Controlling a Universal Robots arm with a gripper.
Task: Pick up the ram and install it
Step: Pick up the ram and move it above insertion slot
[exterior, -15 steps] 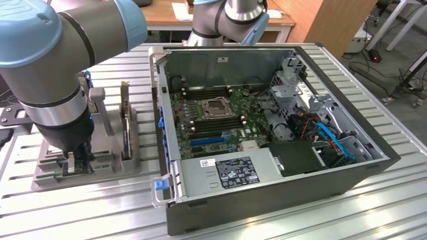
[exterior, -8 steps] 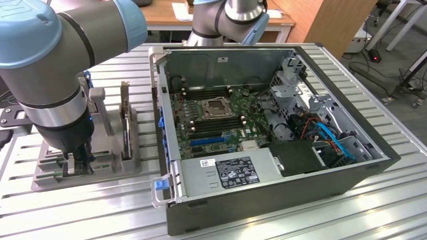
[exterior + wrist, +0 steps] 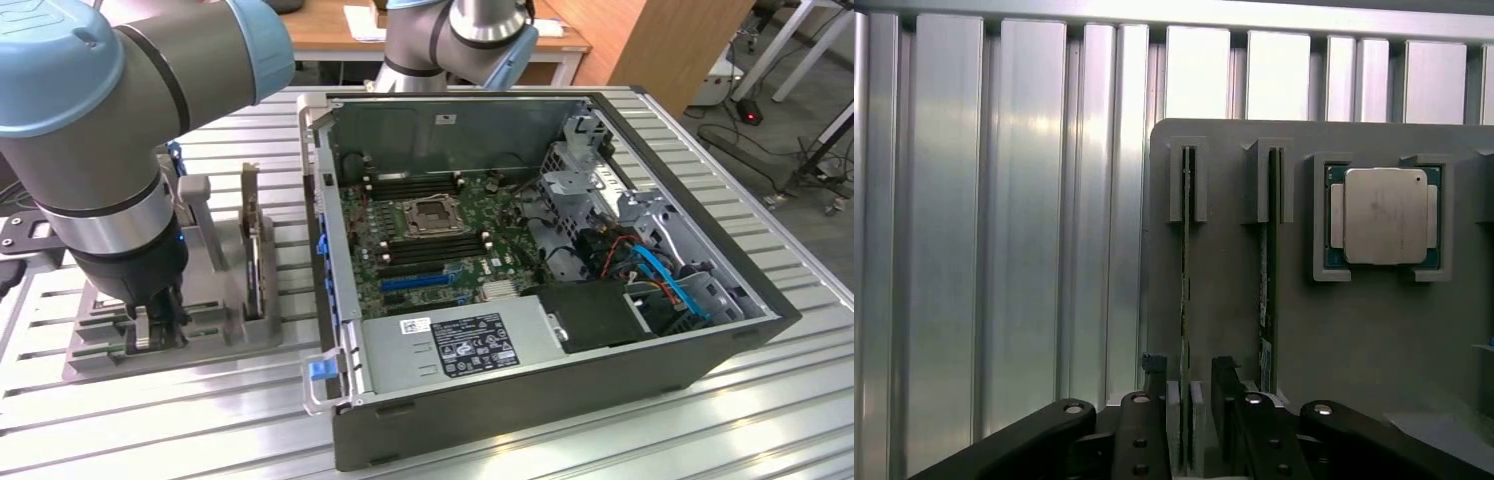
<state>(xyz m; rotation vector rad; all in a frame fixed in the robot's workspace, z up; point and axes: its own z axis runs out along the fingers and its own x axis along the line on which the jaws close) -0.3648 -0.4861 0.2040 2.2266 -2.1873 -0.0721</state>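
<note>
Gripper (image 3: 1187,400) sits low over the grey holder tray (image 3: 1354,340), jaws apart, straddling the ram (image 3: 1185,290). The ram stands on edge in its slot, beside a second stick (image 3: 1266,270) and the processor chip (image 3: 1384,215).

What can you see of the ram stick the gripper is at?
The ram is a long, thin, dark greenish board seen edge-on. It stands on its long edge in a slot of the grey holder, and a grey upright guide brackets its far end. The gripper sits over its middle; I cannot tell whether they touch. A second stick stands parallel in the next slot, apart from it.
</note>
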